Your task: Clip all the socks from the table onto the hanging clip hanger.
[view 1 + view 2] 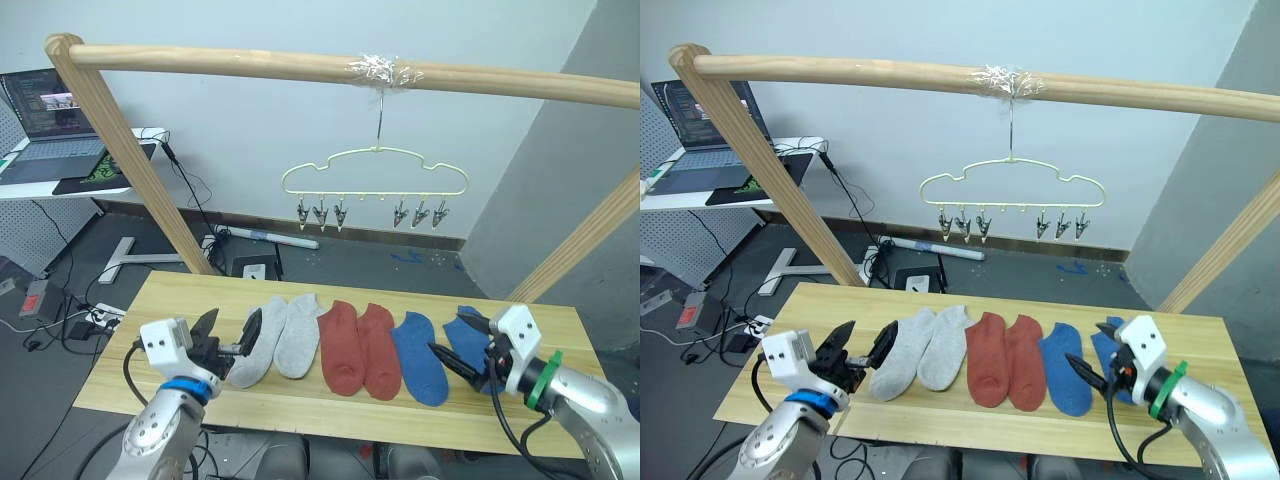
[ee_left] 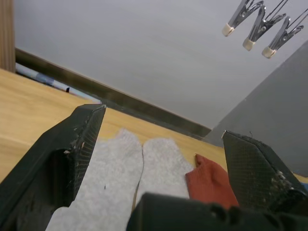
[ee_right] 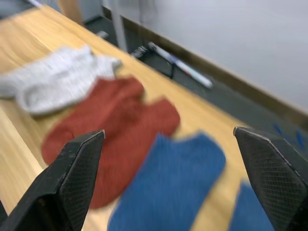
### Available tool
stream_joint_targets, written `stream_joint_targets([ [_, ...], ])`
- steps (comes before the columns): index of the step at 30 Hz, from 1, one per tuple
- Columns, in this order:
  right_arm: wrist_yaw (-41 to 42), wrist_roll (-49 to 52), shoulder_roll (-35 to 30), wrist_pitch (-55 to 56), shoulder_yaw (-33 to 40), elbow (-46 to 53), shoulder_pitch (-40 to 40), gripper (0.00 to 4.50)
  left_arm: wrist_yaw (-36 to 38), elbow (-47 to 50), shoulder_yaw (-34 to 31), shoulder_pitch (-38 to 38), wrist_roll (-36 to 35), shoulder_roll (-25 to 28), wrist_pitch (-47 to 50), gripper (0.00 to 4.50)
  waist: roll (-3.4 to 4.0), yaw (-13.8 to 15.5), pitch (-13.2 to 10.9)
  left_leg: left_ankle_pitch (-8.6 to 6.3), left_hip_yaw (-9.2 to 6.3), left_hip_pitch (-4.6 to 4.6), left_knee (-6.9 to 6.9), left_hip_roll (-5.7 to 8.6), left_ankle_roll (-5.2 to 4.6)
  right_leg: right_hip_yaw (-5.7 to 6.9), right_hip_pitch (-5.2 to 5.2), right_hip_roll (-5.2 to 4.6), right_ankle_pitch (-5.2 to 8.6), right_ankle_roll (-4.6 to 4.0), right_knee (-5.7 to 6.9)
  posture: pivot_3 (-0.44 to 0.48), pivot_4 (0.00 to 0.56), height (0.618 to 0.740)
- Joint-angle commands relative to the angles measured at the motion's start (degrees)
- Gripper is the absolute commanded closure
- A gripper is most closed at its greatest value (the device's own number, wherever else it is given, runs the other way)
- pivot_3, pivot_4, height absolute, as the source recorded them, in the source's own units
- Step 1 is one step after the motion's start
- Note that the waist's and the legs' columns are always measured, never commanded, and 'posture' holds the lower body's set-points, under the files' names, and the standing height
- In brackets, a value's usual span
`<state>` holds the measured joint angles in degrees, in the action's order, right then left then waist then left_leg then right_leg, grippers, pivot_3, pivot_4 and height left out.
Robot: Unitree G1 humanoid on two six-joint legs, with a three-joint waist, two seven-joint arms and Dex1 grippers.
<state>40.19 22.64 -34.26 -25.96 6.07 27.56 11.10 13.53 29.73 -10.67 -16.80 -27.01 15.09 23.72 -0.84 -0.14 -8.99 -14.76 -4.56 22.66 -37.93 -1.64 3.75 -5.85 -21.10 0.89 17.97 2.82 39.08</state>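
Left end effector (image 1: 228, 335) sits low at the bench's near left edge, fingers spread wide and empty, aimed at the outer grey sock (image 1: 256, 343). Right end effector (image 1: 462, 345) is likewise wide open and empty, low over the outermost blue sock (image 1: 468, 335). All six socks lie flat in a row on the bench (image 1: 170, 300): two grey, two rust red (image 1: 357, 347), two blue. Beyond and above, the clip hanger (image 1: 376, 178) hangs from a wooden pole (image 1: 250, 65), every clip bare.

A good first pick likely means pinching one sock only, near its cuff, so an edge stays free for a clip.

The left wrist view shows three clips (image 2: 260, 26) close up; the head views show the whole row.
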Motion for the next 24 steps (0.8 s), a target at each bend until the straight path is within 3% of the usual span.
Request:
stream_joint_targets([
  [1,1.8,4.5,-1.8,-4.5,-0.2,3.1,-5.3,0.00,0.1,1.9,-0.8,3.9,-1.8,2.5,4.4,0.03,-0.01,0.0,0.0,0.00,-0.01,0.00,0.00,0.00,0.00,0.01,0.00,0.00,0.00,0.01,-0.01,0.077,0.115,0.740],
  [5,4.2,9.2,-4.3,-10.5,-1.2,3.7,-13.3,0.00,-0.5,0.4,-0.1,10.9,-1.1,4.7,7.9,0.03,-0.01,0.1,0.0,0.00,-0.06,0.07,0.01,0.01,0.00,0.07,-0.04,0.00,-0.18,-0.26,0.00,0.077,0.111,0.740],
  [12,4.8,15.8,-4.0,-17.0,-1.5,2.8,-25.7,0.00,-0.3,-4.0,1.3,20.3,2.1,3.8,5.5,0.03,-0.05,0.2,0.0,0.00,-0.09,0.10,0.02,0.02,0.00,0.11,-0.06,-0.01,-0.22,-0.25,-0.01,0.081,0.107,0.740],
  [24,1.7,21.6,-0.9,-20.5,-0.2,2.5,-33.6,0.00,-1.3,-10.4,3.6,28.1,5.2,0.7,4.6,0.03,-0.06,0.3,0.0,0.00,-0.13,0.18,0.02,0.03,0.00,0.17,-0.11,-0.03,-0.25,-0.21,0.01,0.073,0.103,0.740],
])
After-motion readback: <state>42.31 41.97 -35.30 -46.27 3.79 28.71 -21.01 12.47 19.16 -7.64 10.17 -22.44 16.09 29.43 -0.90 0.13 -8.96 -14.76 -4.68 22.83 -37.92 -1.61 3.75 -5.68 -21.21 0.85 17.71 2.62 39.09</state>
